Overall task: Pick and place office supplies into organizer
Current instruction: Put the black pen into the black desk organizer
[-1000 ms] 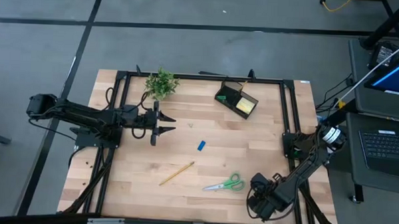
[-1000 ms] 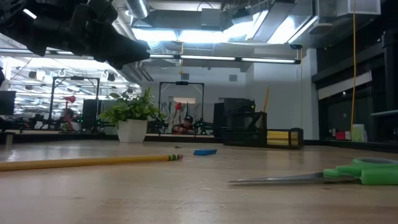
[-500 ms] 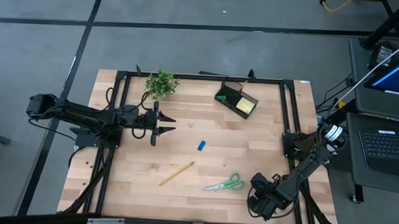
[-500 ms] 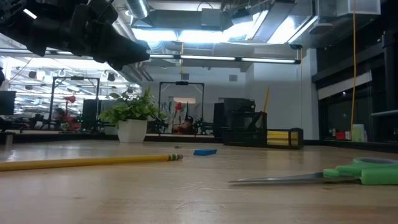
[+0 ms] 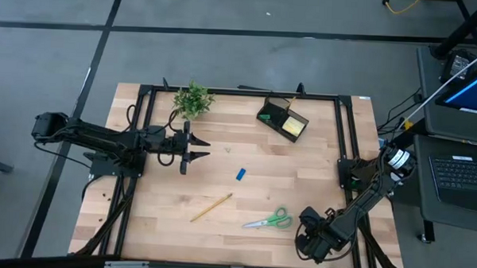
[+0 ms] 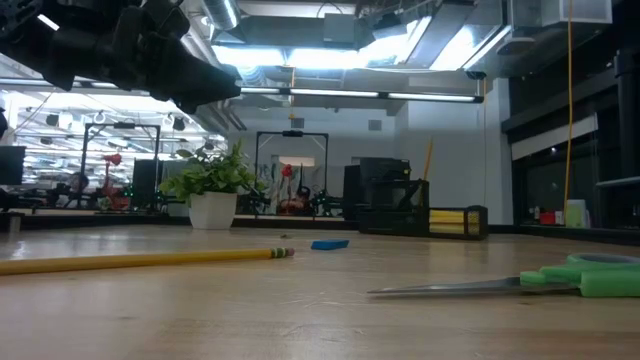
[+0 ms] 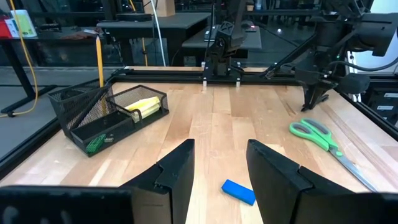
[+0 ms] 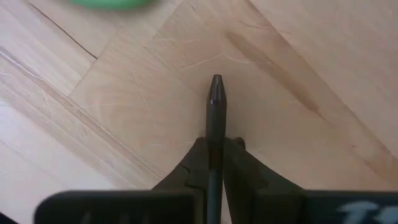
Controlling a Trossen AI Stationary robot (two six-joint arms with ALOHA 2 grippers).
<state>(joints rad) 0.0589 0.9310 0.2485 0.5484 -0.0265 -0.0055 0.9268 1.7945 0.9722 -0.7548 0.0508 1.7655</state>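
Three supplies lie loose on your desk (image 5: 301,176): a wooden pencil (image 5: 211,207) toward the near left, a blue eraser (image 5: 240,175) near the middle, and green-handled scissors (image 5: 269,220) toward the near right, each well apart from the others.

Organizer (image 5: 282,118): black mesh, at the far edge of the desk, right of the potted plant (image 5: 192,100). The left wrist view shows it already stocked: an upright pencil (image 7: 99,61) in the taller compartment, the yellow sticky-note pad (image 7: 143,107) and a small green item (image 7: 93,144), probably an eraser, in the low tray.

Left tool (image 5: 195,148): raised above the desk just in front of the plant, fingers (image 7: 176,172) apart and holding nothing. Its wrist view lines the blue eraser up in the gap between them, so you may judge the eraser its likeliest next pick; it is small and flat, so the grip would need care.

Right tool (image 8: 214,152): low at the near right corner, just beside the scissors' handles, fingers clamped on a black pen (image 8: 215,127). The pen lies level, crosswise to the fingers, tip close over the wood, seemingly for a carry to the organizer.

Remaining, by your count: pencil, blue eraser, scissors, and the held pen.
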